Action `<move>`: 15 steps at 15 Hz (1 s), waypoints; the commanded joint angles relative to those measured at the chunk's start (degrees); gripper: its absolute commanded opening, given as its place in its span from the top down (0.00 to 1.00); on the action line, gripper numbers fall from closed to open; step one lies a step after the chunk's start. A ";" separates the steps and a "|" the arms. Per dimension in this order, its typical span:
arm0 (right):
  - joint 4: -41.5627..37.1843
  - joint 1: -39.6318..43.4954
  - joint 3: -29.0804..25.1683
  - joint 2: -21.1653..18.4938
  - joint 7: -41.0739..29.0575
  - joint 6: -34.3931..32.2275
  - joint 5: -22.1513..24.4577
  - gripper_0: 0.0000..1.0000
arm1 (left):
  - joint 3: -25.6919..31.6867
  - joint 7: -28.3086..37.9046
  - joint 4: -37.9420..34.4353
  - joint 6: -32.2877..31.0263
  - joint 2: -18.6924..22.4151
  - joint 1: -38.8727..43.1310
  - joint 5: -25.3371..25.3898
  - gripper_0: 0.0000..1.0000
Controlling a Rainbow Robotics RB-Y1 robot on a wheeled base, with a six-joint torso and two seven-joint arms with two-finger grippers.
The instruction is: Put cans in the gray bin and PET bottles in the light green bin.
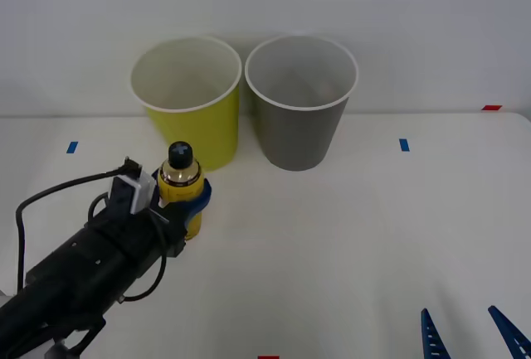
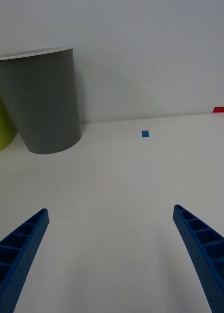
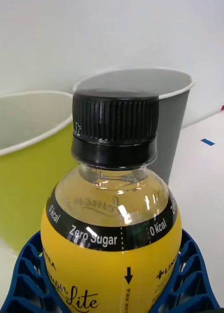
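Left gripper (image 1: 189,206) clasps a small yellow bottle (image 1: 180,186) upright.

The bottle is just before the light green bin (image 1: 189,102), gray bin (image 1: 300,100) beside it; the right gripper (image 1: 471,334) waits spread wide, near the table's (image 1: 348,235) front edge.

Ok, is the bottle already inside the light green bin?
No, the bottle is held upright above the table in front of the light green bin, with the left gripper closed around it.

The yellow bottle (image 3: 112,234) carried a black band reading "Zero Sugar" and "0 kcal"; lower on its label stood "Lite" in script beside a black arrow.
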 commanded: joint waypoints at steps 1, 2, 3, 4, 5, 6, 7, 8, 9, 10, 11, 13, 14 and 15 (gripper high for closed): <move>0.00 0.00 0.00 0.00 0.00 0.00 0.00 0.12 | 4.54 -0.12 -6.89 7.76 -0.27 0.75 2.02 1.00; 0.00 0.00 0.00 0.00 0.00 0.00 0.00 0.12 | 5.86 -0.38 -8.29 9.43 -0.27 1.02 3.42 1.00; 0.00 0.00 0.00 0.00 0.00 0.00 0.00 0.12 | 7.00 -0.47 -9.52 10.75 -0.44 1.19 3.77 1.00; 0.00 0.00 0.00 0.00 0.00 0.00 0.00 0.12 | 8.06 -0.47 -9.88 10.75 -0.62 1.10 4.04 1.00; 0.00 0.00 0.00 0.00 0.00 0.00 0.00 0.12 | 9.29 -0.56 -9.96 10.75 -1.06 1.10 4.57 1.00; 0.00 0.00 0.00 0.00 0.00 0.00 0.00 0.12 | 10.61 -0.73 -10.40 10.75 -1.41 1.10 5.53 1.00; 0.00 0.00 0.00 0.00 0.00 0.00 0.00 0.12 | 12.19 -1.17 -11.28 10.83 -1.94 1.10 7.55 1.00; 0.00 0.00 0.00 0.00 0.00 0.00 0.00 0.12 | 13.60 -1.52 -11.72 10.83 -2.29 1.10 9.14 1.00; 0.00 0.00 0.00 0.00 0.00 0.00 0.00 0.12 | 15.18 -2.14 -12.07 10.83 -2.64 1.02 10.89 1.00; 0.00 0.00 0.00 0.00 0.00 0.00 0.00 0.12 | 16.58 -3.90 -12.95 12.68 -3.08 0.67 12.48 1.00; 0.00 0.00 0.00 0.00 0.00 0.00 0.00 0.12 | 18.78 -5.48 -14.45 15.84 -3.70 0.14 15.46 1.00; 0.00 0.00 0.00 0.00 0.00 0.00 0.00 0.12 | 23.18 -8.73 -15.56 22.44 -5.01 -1.53 21.26 1.00; 0.00 0.00 0.00 0.00 0.00 0.00 0.00 0.12 | 24.93 -11.10 -15.56 25.07 -5.98 -3.03 24.08 1.00; 0.00 0.00 0.00 0.00 0.00 0.00 0.00 0.12 | 26.87 -13.56 -15.56 28.24 -7.47 -5.31 27.07 1.00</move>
